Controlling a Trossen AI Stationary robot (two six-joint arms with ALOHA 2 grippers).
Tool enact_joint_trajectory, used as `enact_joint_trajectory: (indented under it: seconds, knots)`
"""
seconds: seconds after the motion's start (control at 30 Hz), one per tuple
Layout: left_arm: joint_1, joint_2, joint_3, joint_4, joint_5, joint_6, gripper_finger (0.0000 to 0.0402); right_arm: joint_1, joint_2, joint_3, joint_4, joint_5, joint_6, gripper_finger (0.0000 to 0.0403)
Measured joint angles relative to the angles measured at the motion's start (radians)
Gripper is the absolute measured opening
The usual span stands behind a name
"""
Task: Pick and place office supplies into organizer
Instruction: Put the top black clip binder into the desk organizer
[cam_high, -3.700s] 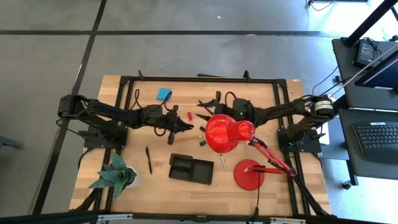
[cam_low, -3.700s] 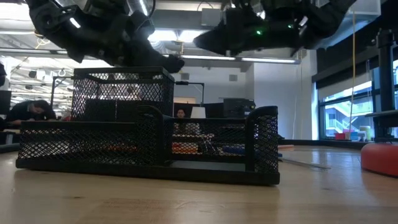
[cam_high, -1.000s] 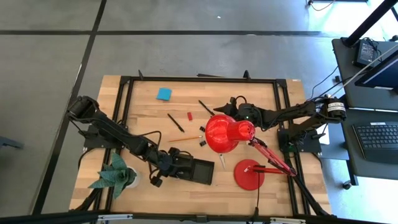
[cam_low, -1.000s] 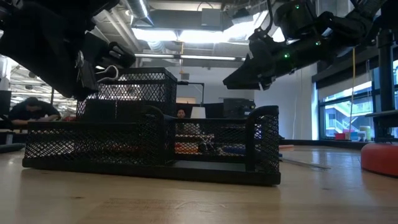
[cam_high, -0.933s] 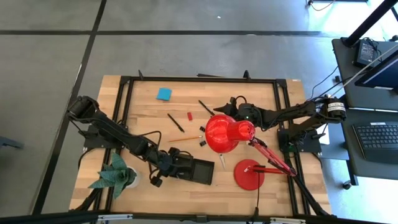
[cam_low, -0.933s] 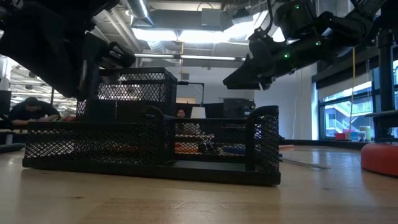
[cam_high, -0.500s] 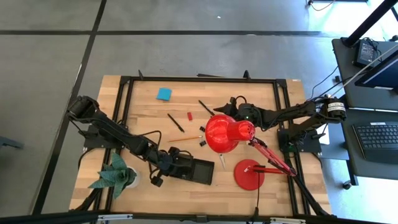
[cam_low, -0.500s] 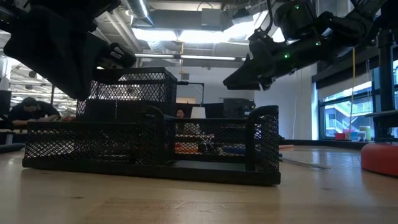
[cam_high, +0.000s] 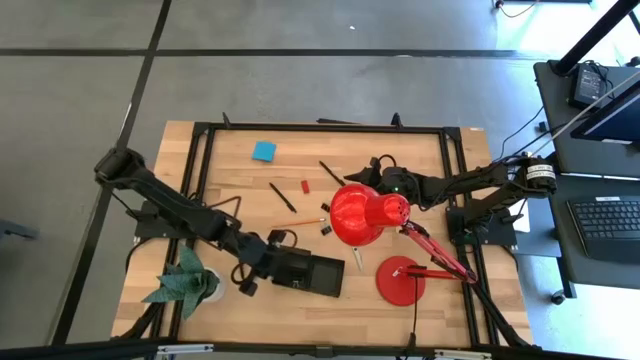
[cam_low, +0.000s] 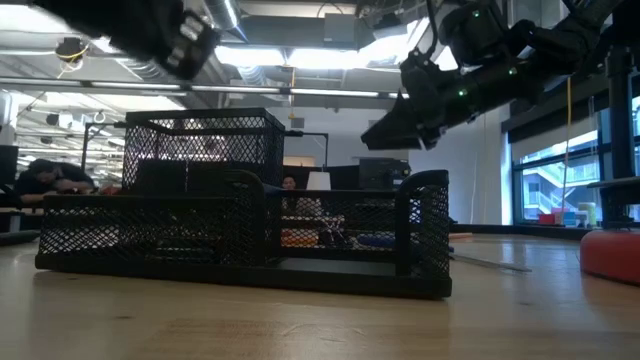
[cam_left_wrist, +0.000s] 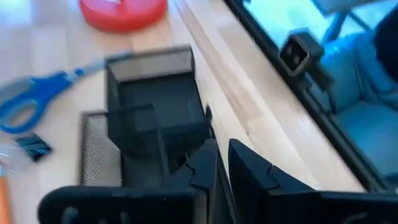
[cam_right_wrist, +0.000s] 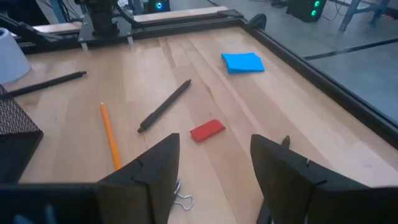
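Note:
The black mesh organizer (cam_high: 312, 273) (cam_low: 240, 230) (cam_left_wrist: 155, 93) stands near the table's near edge. My left gripper (cam_high: 270, 252) (cam_left_wrist: 222, 167) hovers above its left end, slightly open and empty. My right gripper (cam_high: 352, 178) (cam_right_wrist: 214, 162) (cam_low: 385, 130) is open, held above the table on the far side of the lamp shade. Lying loose on the wood are a blue pad (cam_high: 264, 151) (cam_right_wrist: 244, 62), a black pen (cam_high: 282, 196) (cam_right_wrist: 165, 106), a red piece (cam_high: 305, 186) (cam_right_wrist: 207, 130), a pencil (cam_high: 298, 223) (cam_right_wrist: 110, 135) and black clips (cam_high: 326, 230). Blue scissors (cam_left_wrist: 34, 99) lie beside the organizer.
The red lamp's shade (cam_high: 365, 213) hangs over the table's middle and its round base (cam_high: 400, 280) sits right of the organizer. A green paper plant (cam_high: 185, 285) stands at the near left corner. A black frame (cam_high: 320, 128) borders the table. A person (cam_low: 45, 175) sits far behind.
My left gripper has moved from the table's middle to above the organizer's left end and come down slightly. The black clip seen at its fingers a second ago no longer shows there. The right arm has come lower.

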Motion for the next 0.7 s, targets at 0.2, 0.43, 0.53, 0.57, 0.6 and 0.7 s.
enact_joint_trajectory:
  seconds: [0.2,0.43,0.53,0.57,0.6,0.7]
  knots:
    - [0.002,-0.113,0.001,-0.004,-0.138,0.017,0.0066,0.000,0.000,0.000,-0.004,0.000,-0.003,0.0200]
    - [0.022,-0.212,-0.001,-0.141,-0.520,0.025,0.0091,0.000,0.000,0.000,-0.004,0.000,0.024,0.0200]
    - [0.064,-0.246,-0.022,-0.208,-0.576,0.031,0.0094,0.000,0.000,0.000,-0.004,0.000,0.020,0.0200]
    - [0.081,-0.255,-0.029,-0.221,-0.567,0.031,0.0094,0.000,0.000,0.000,-0.004,0.000,0.019,0.0200]
    - [0.100,-0.265,-0.038,-0.222,-0.548,0.030,0.0094,0.000,0.000,0.000,-0.004,0.000,0.019,0.0200]
    - [0.166,-0.296,-0.070,-0.207,-0.470,0.044,0.0092,0.000,0.000,0.000,-0.004,0.000,0.020,0.0200]
